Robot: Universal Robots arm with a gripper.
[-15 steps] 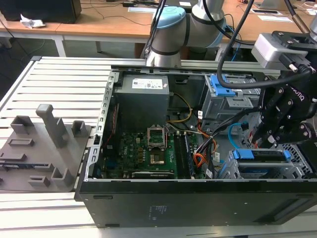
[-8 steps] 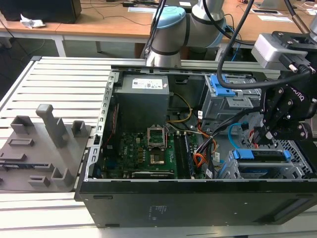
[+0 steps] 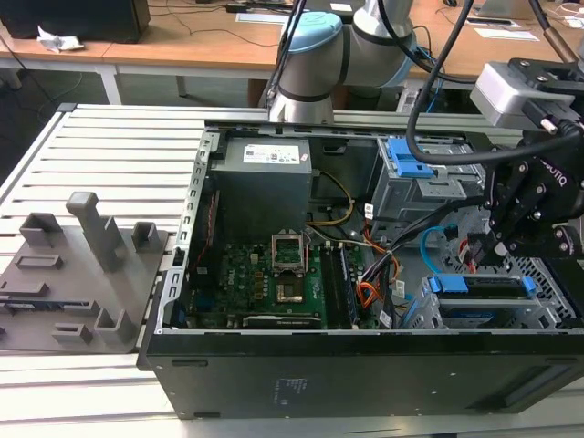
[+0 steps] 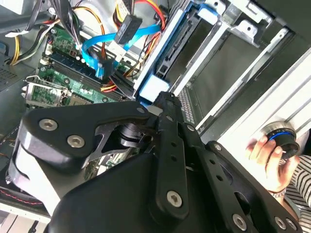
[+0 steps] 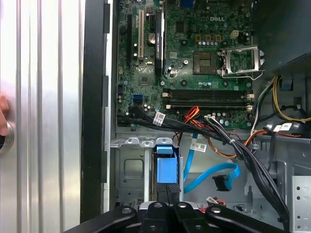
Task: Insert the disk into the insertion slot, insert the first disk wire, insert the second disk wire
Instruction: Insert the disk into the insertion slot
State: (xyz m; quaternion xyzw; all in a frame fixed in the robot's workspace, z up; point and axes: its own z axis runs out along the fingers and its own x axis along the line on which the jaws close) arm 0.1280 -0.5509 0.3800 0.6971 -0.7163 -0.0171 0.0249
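Jaws closed, their black metal tips meeting with nothing seen between them, and moving near the bright blue plastic end tab of the disk (image 5: 166, 169). In the exterior view the disk (image 3: 479, 285) lies flat in the insertion slot (image 3: 511, 312), a low grey perforated sheet-metal cage in the corner of the computer case (image 3: 365, 374) at the exterior view's right. The case is an open black box. In the second wrist view the blue carrier rail (image 4: 163, 58) runs along the slot's pale folded metal edge (image 4: 209, 68).

A flat blue ribbon wire (image 5: 211, 174) curls beside the cage, and its black plug (image 5: 222, 182) hangs free, joined to nothing. A thick bundle of black cables (image 5: 252, 160) and thin orange and red leads cross above it. The green motherboard (image 3: 265, 274) carries a square silver socket frame.

The case sits on a ribbed aluminium tabletop (image 3: 109, 146), and a grey moulded fixture plate (image 3: 73, 265) with upright blocks lies right beside it. In the second wrist view a person's hand (image 4: 267, 162) grips a round knob (image 4: 283, 135) with a blue ring.
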